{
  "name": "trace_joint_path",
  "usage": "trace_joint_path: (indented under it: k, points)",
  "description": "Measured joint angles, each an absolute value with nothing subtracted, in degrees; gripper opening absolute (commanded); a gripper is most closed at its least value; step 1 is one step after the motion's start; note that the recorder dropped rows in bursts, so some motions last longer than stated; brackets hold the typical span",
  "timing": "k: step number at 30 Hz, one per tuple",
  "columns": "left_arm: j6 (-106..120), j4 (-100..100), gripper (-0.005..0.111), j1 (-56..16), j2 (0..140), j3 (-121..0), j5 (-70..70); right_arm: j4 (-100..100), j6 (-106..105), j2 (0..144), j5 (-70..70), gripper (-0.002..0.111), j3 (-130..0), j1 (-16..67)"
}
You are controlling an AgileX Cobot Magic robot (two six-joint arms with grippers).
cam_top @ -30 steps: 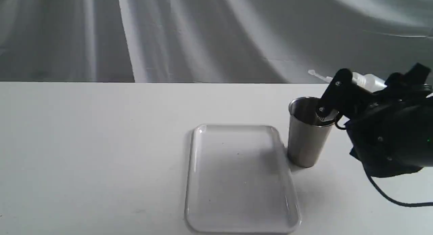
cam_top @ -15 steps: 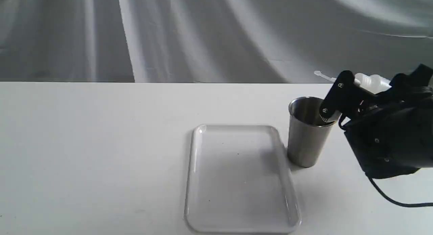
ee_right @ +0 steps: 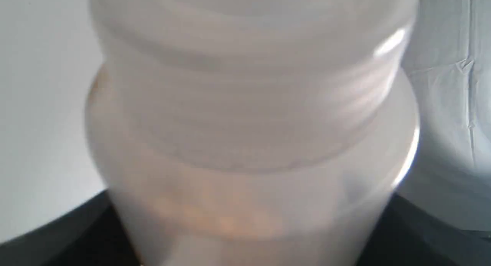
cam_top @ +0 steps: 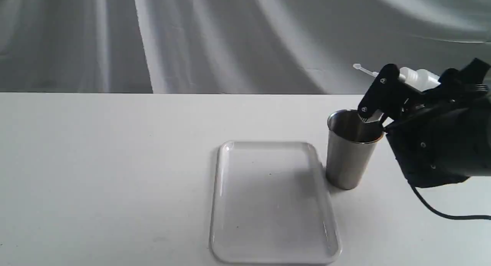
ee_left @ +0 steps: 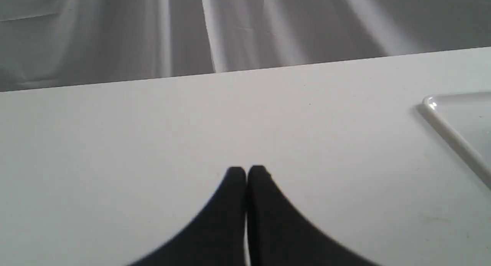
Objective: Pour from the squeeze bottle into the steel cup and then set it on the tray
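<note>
I am clamping my right jaws around the one squeeze bottle (cam_top: 416,77), holding it in the air above the right side of the single steel cup (cam_top: 349,158). The bottle is lying tipped almost flat, with its thin whitish tip (cam_top: 362,69) pointing toward the left of the exterior view, over the cup. My near fingertip (cam_top: 364,113) is hanging just at the cup's rim; whether it is touching the metal, I cannot tell. In my right wrist camera the bottle's ridged shoulder is filling nearly the whole picture, blurred, with an amber tint showing through low in its body.

The cup is standing upright on the white tabletop (cam_top: 115,162), just beside the far right corner of the one tray (cam_top: 268,204), which is lying flat with nothing on it.

My left jaws are pressed together, gripping nothing, and hovering over bare tabletop, with one corner of the tray showing off to the side. So I am counting one bottle, one cup, one tray.
</note>
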State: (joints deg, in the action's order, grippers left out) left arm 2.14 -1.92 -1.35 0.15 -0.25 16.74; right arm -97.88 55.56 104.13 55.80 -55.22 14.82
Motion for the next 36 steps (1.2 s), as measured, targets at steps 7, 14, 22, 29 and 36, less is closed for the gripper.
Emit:
trace_joint_path:
  k: [7, 14, 22, 29, 36]
  points:
    - [2.1, -1.9, 0.0, -1.3, 0.1, -0.3, 16.7, -97.9, 51.8, 104.1, 55.8, 0.017, -55.2, 14.8]
    - [2.1, -1.9, 0.0, -1.3, 0.1, -0.3, 16.7, -97.9, 43.6, 104.1, 57.6, 0.017, -55.2, 14.8]
    - [2.1, -1.9, 0.0, -1.3, 0.1, -0.3, 16.7, -97.8, 40.3, 104.1, 59.9, 0.017, -58.3, 14.8]
    - [2.1, -1.9, 0.0, -1.3, 0.1, -0.3, 16.7, -97.9, 30.9, 104.1, 60.1, 0.017, -59.6, 15.3]
    - [2.1, -1.9, 0.0, -1.3, 0.1, -0.3, 16.7, -97.8, 25.5, 104.1, 60.1, 0.017, -59.7, 15.3]
